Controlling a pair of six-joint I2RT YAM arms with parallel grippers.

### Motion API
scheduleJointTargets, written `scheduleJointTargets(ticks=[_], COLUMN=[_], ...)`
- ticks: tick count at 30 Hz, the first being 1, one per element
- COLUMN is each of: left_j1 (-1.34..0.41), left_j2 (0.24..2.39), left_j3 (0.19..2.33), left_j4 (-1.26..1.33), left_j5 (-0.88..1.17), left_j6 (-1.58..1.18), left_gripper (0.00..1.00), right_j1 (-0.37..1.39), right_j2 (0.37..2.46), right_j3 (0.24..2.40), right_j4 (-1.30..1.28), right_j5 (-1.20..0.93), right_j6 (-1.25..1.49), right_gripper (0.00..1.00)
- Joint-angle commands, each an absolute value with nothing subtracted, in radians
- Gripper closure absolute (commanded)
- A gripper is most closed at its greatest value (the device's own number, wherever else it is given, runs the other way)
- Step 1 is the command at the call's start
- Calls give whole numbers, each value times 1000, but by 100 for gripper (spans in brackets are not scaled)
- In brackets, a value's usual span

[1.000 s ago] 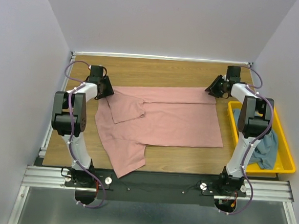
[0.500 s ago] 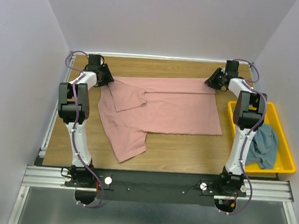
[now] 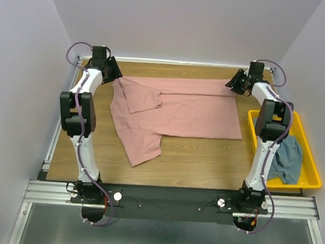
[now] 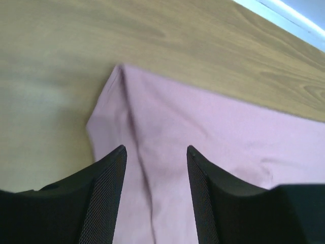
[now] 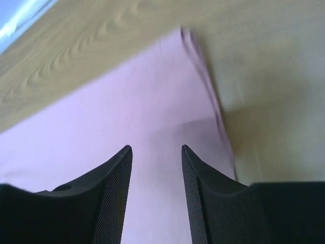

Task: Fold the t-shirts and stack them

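Since 1.0 s ago: arms and pink t-shirt (image 3: 179,115) moved farther out | left gripper (image 4: 155,148), right gripper (image 5: 156,147): jaws part-open, gripping nothing | shirt corners just ahead of the tips, likely to spread it flat for folding | blue-grey t-shirt (image 3: 287,158) well behind right gripper, in bin (image 3: 310,166)

the white-and-black left arm (image 3: 76,113) reaches far forward from its base, wrist tipped down. its black two-finger left gripper (image 3: 112,75) (image 4: 155,149) has its mesh-textured fingers (image 4: 109,193) parted, a clear gap between them. the matching right arm (image 3: 271,121) stretches out likewise; the black two-finger right gripper (image 3: 235,84) (image 5: 156,148) is spread a little less, its tips level.
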State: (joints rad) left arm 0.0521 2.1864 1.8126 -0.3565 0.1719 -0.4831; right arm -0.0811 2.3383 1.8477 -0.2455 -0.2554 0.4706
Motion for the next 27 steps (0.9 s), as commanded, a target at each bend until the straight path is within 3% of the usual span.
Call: scheduleJointTargets(ticks=[1, 6, 12, 17, 27], left_j1=[61, 55, 9, -38, -101], left_j2=[1900, 1608, 1442, 1397, 1440], left_j3=[1590, 1235, 916, 848, 819], left_j4=[-431, -416, -460, -445, -419], left_j5=[45, -51, -93, -84, -120], left_j6=[-471, -450, -428, -462, -485], left_gripper=[41, 46, 50, 55, 52], right_j1=[-83, -37, 20, 23, 23], right_j2=[2041, 1798, 1545, 1491, 1419], right_j3=[1645, 1297, 1001, 897, 845], right_j4=[-301, -336, -365, -373, -374], right_j5=[-209, -92, -18, -9, -18], right_j6=[460, 428, 407, 385, 384], right_gripper=[49, 50, 50, 50, 50])
